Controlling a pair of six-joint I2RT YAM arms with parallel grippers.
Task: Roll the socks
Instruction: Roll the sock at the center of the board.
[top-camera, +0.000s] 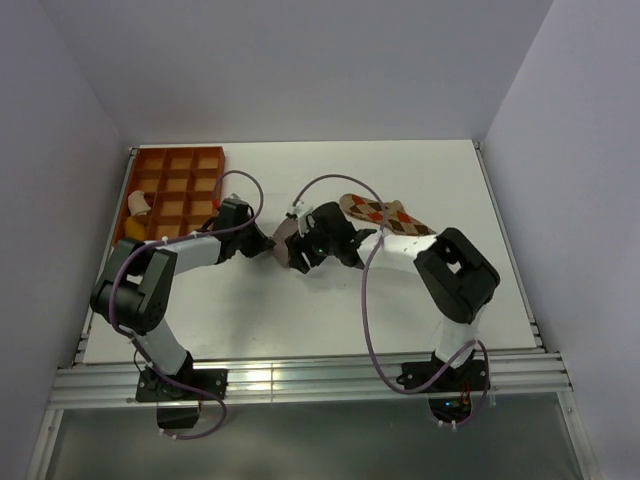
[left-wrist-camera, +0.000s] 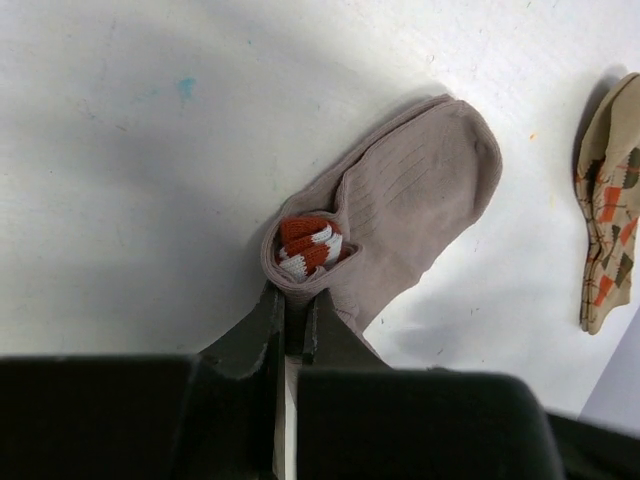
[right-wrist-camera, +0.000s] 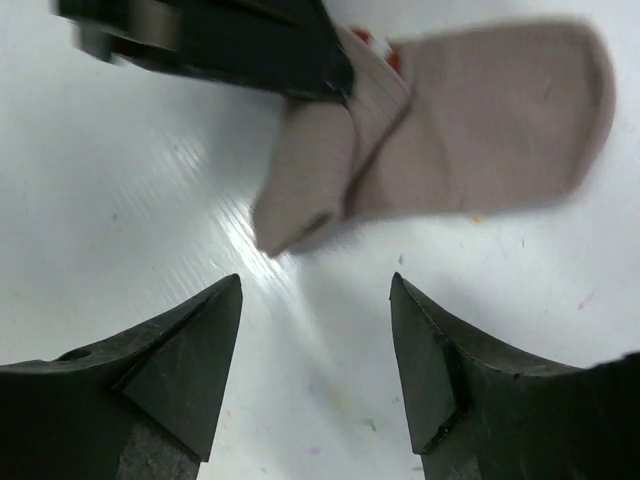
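The grey-brown sock (left-wrist-camera: 410, 205) lies at the table's middle, its red-and-white striped cuff (left-wrist-camera: 308, 245) tucked inside a fold. It also shows in the top view (top-camera: 287, 243) and the right wrist view (right-wrist-camera: 470, 130). My left gripper (left-wrist-camera: 292, 296) is shut on the folded edge of this sock. My right gripper (right-wrist-camera: 315, 290) is open and empty, just short of the sock's folded end. In the top view it (top-camera: 312, 252) sits over the sock, opposite the left gripper (top-camera: 262, 245). The tan argyle sock (top-camera: 385, 215) lies flat behind the right arm and shows in the left wrist view (left-wrist-camera: 608, 200).
An orange compartment tray (top-camera: 178, 190) stands at the back left with two small objects in it, one whitish and one yellow. White walls close in the table on three sides. A metal rail (top-camera: 300, 380) runs along the near edge.
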